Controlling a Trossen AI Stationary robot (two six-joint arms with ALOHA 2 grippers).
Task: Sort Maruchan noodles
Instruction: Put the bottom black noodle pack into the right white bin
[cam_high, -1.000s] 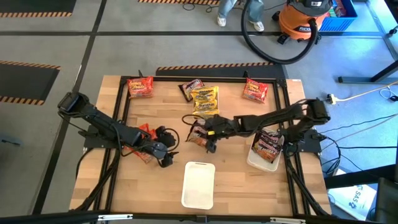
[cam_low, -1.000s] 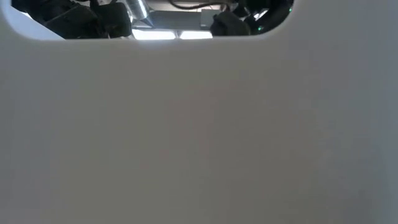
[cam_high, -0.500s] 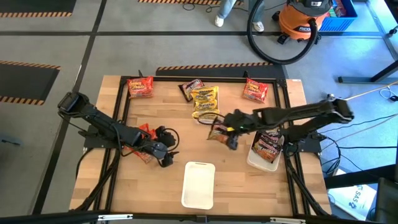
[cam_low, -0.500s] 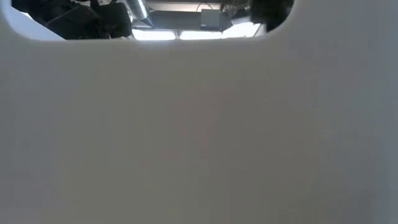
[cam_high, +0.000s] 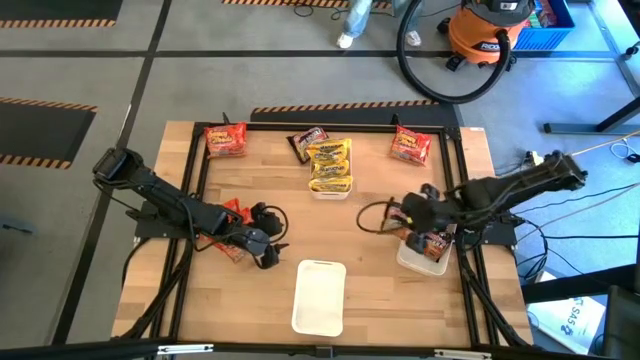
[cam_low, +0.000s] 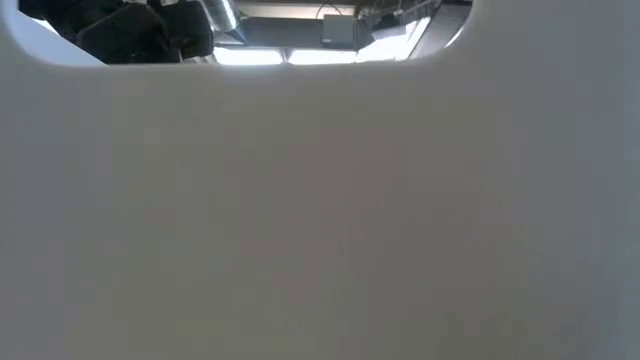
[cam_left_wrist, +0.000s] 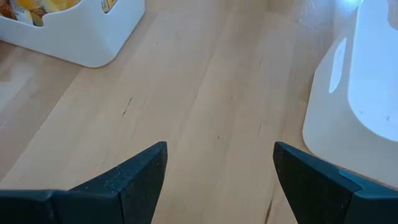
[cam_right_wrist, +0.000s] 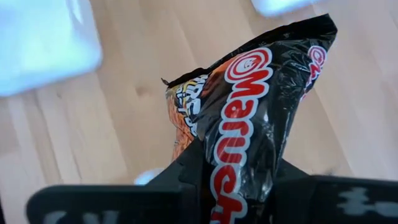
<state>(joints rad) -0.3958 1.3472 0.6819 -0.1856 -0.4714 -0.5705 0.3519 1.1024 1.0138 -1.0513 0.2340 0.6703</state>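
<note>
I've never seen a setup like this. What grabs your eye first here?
Probably the right claw, pinched shut on a dark Maruchan packet and holding it above the wooden table, right beside the white tray on the right that already holds dark packets. Next, the yellow packets piled in another tray at the middle of the far side, with red packets lying loose at the far corners. The left claw waits open at the near left.

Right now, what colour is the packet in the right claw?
Black packet with red-and-white Maruchan lettering and some orange print. Right wrist view shows it best.
</note>
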